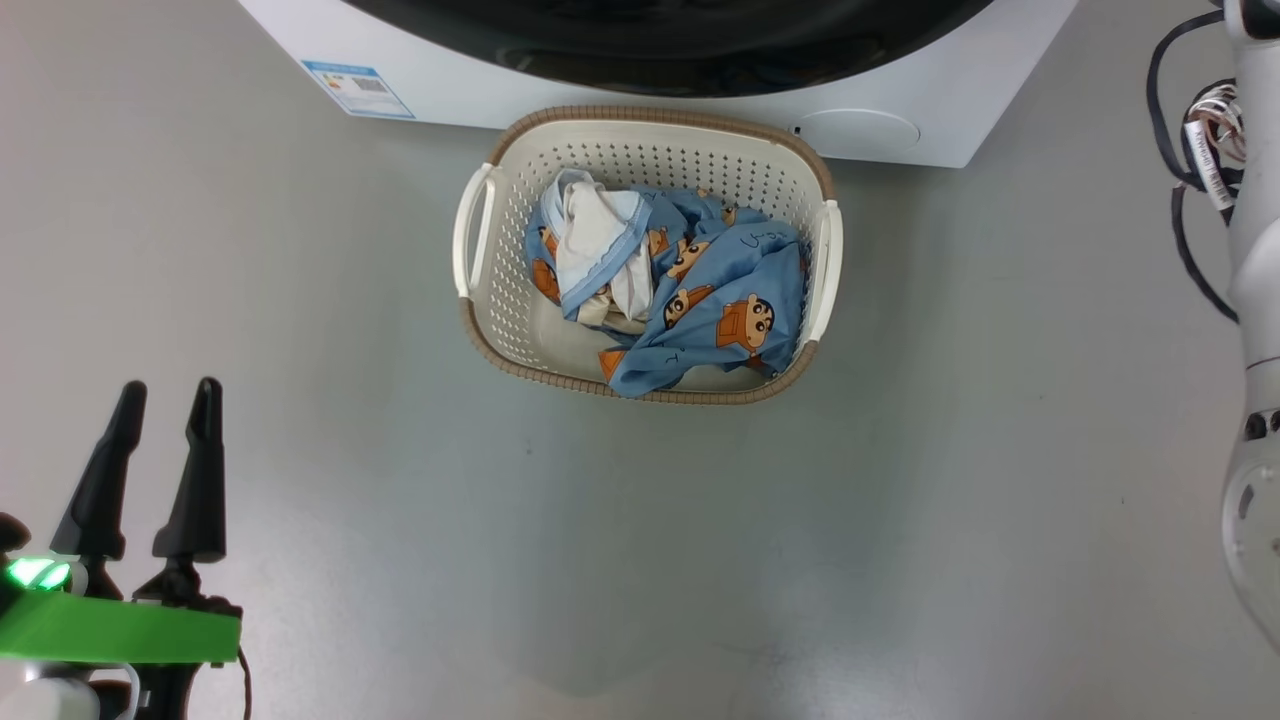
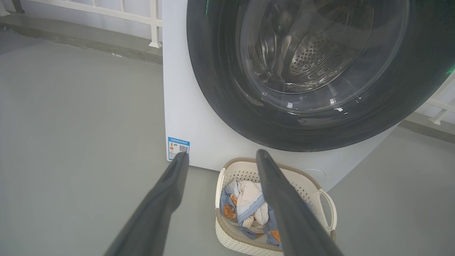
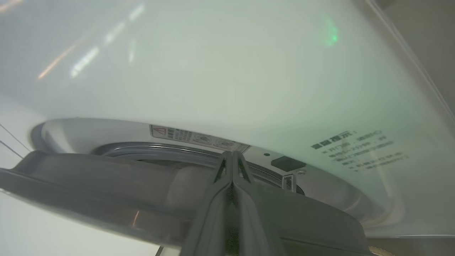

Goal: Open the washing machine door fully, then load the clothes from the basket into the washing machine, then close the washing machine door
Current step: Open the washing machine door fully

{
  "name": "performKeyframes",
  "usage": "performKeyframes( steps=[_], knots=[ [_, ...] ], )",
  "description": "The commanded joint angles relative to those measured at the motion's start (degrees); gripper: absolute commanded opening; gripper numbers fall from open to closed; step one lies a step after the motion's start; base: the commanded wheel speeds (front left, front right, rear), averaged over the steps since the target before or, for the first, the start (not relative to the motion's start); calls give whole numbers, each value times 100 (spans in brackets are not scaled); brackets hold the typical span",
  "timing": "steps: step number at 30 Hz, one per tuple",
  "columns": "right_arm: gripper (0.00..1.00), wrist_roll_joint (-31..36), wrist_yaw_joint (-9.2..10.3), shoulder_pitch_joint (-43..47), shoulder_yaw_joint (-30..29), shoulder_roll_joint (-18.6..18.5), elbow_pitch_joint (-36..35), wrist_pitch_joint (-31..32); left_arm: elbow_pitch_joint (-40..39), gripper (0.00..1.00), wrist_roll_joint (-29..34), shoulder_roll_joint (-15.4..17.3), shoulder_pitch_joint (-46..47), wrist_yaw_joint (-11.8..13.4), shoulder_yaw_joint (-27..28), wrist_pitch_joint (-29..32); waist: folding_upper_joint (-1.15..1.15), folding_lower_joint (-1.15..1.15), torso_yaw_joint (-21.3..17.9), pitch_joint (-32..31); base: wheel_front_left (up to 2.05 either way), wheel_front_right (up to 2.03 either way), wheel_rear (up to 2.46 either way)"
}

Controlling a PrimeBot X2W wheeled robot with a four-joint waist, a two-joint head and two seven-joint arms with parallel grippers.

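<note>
The washing machine (image 1: 600, 95) stands at the top of the head view, with the black ring of the washing machine door (image 1: 680, 50) above its white front. Just in front sits the cream basket (image 1: 650, 115) holding the light-blue printed clothes (image 1: 720, 290) and a white cloth (image 1: 590, 240). My left gripper (image 1: 168, 390) hovers open and empty at the lower left, well away from the basket. Its wrist view looks at the door (image 2: 220, 89), basket (image 2: 234, 241) and clothes (image 2: 245, 199). My right gripper (image 3: 231, 154) is shut, its tips at the gap between the ajar door's grey edge (image 3: 106, 185) and the machine front (image 3: 213, 71).
Grey floor surrounds the basket on the left, right and front. A blue label (image 2: 177, 147) is stuck at the machine's lower left corner. A white railing (image 2: 153, 21) runs behind the machine. My pale right forearm with cables (image 1: 1255, 300) rises along the right edge of the head view.
</note>
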State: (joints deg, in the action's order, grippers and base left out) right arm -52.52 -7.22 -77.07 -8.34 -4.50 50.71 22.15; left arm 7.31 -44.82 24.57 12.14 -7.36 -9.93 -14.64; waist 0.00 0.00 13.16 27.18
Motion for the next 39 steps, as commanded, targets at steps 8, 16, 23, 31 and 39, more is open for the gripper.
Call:
performKeyframes(
  steps=[8,16,23,31,39],
  knots=[
    [0,-175,-26,-205,499,162,113,567,-3,100,-28,177,146,-13,231,-36,0,0,-45,-120,0,0,0],
    [0,-676,-26,372,1091,162,-90,803,62,100,22,190,56,-13,244,-36,0,0,-152,-428,0,0,0],
    [0,-982,-26,1163,1409,162,-498,1008,140,100,172,177,-96,-13,283,-36,0,0,-232,-832,0,0,0],
    [0,-1255,-26,2418,1434,162,-1360,1616,361,100,436,59,-355,-13,254,-36,0,0,-192,-1527,0,0,0],
    [0,-1510,-26,3465,1369,162,-2180,2072,534,100,637,-111,-519,-13,234,-36,0,0,50,-1979,0,0,0]
  ],
)
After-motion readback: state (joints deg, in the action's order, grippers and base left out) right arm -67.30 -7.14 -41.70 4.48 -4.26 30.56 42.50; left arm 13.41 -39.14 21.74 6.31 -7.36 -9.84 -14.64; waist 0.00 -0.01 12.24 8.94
